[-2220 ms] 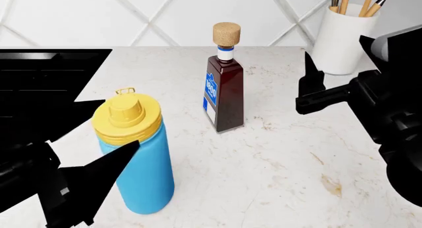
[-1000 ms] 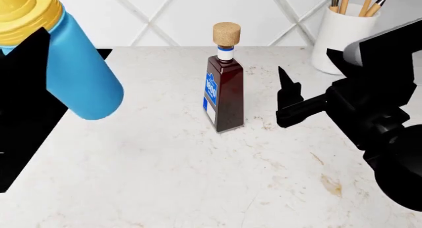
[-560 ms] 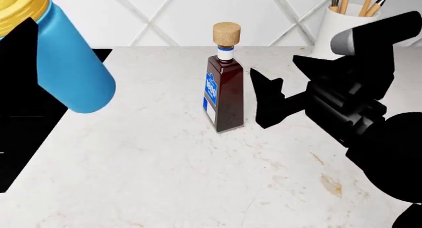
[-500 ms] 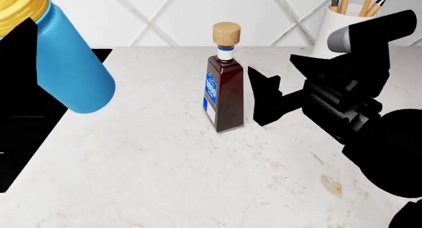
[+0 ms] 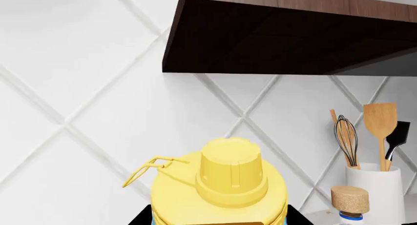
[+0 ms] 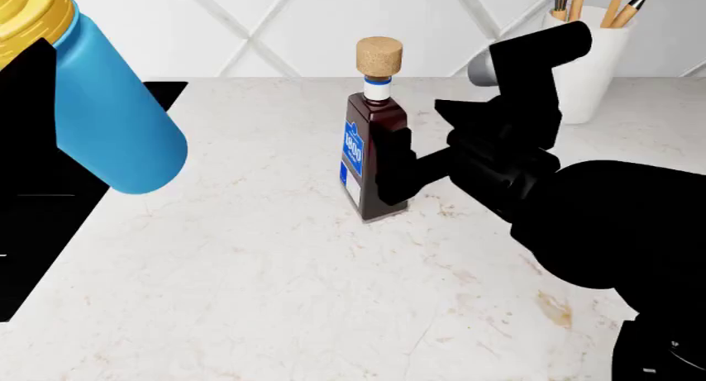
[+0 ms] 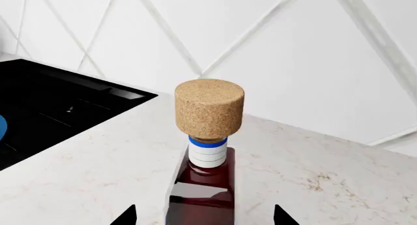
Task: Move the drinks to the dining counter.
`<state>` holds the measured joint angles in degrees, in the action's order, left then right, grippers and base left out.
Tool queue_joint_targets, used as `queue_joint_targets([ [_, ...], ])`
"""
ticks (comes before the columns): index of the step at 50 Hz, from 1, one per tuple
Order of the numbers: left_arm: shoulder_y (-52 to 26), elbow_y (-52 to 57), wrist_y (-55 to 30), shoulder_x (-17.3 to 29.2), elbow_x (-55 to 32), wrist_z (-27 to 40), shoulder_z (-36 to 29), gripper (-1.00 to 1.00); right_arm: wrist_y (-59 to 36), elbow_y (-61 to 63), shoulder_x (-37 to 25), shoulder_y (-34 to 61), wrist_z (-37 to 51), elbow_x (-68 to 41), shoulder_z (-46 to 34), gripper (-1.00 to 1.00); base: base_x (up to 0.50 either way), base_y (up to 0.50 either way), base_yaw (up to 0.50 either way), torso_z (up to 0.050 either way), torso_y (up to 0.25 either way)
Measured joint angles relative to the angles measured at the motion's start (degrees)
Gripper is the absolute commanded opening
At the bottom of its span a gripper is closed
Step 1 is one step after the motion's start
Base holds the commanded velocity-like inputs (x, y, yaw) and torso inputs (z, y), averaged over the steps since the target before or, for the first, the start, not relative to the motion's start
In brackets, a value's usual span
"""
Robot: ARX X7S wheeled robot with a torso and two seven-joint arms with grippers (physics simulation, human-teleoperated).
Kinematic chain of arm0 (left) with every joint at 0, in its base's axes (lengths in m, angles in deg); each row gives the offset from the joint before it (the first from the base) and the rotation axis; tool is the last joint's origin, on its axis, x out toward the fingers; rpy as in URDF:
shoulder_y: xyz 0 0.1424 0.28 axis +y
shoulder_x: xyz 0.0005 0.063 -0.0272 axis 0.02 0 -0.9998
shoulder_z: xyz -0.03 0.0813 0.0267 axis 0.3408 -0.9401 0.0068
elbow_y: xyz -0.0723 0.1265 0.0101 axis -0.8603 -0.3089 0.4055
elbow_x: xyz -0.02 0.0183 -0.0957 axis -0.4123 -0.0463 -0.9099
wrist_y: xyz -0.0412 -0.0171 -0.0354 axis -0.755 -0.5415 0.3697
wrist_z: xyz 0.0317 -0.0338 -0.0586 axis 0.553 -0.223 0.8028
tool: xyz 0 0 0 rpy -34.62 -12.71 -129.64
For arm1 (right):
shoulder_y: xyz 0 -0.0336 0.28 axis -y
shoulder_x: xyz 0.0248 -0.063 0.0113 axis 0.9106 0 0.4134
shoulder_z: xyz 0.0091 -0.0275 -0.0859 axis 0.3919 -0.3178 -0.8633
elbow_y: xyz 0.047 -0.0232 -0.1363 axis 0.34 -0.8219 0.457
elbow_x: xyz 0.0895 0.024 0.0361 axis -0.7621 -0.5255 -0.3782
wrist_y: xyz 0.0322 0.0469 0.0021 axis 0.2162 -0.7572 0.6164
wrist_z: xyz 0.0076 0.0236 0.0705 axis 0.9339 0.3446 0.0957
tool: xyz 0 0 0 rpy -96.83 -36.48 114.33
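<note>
My left gripper is shut on the light-blue flask and holds it tilted, high above the worktop at the far left. Its yellow lid shows in the lower middle of the left wrist view, with the gripper round the body below it. The dark-brown liquor bottle, with cork stopper and blue label, stands upright on the speckled worktop. My right gripper is open, one finger on each side of the bottle's body. In the right wrist view the bottle stands between the gripper's spread tips. The dining counter is out of view.
A black cooktop lies at the left under the raised flask. A white utensil holder stands at the back right behind my right arm. A tiled wall closes the back, and a dark wooden shelf hangs above.
My left gripper has lifted the flask off the worktop and holds it up. My right gripper has moved left until its fingers stand on either side of the brown bottle.
</note>
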<state>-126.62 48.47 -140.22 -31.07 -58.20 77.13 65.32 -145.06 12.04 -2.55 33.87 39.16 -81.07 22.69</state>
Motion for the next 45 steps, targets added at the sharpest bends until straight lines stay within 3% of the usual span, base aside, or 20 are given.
queue_joint_targets([
  [30, 3.3, 0.2, 2.2, -0.3, 2.0, -2.4, 0.7, -1.00, 8.7, -9.6, 1.2, -0.1, -7.5, 11.8, -11.7, 1.00, 0.00, 0.00, 0.00, 0.000, 0.001],
  [31, 3.4, 0.2, 2.3, -0.3, 2.0, -2.4, 0.7, -1.00, 9.1, -10.1, 1.3, -0.1, -7.8, 12.2, -12.2, -1.00, 0.00, 0.00, 0.00, 0.000, 0.000],
  [45, 4.2, 0.1, 3.2, -0.4, 2.7, -3.3, 0.4, -1.00, 11.5, -11.7, 1.2, -0.1, -9.1, 14.2, -13.9, -1.00, 0.00, 0.00, 0.00, 0.000, 0.000],
])
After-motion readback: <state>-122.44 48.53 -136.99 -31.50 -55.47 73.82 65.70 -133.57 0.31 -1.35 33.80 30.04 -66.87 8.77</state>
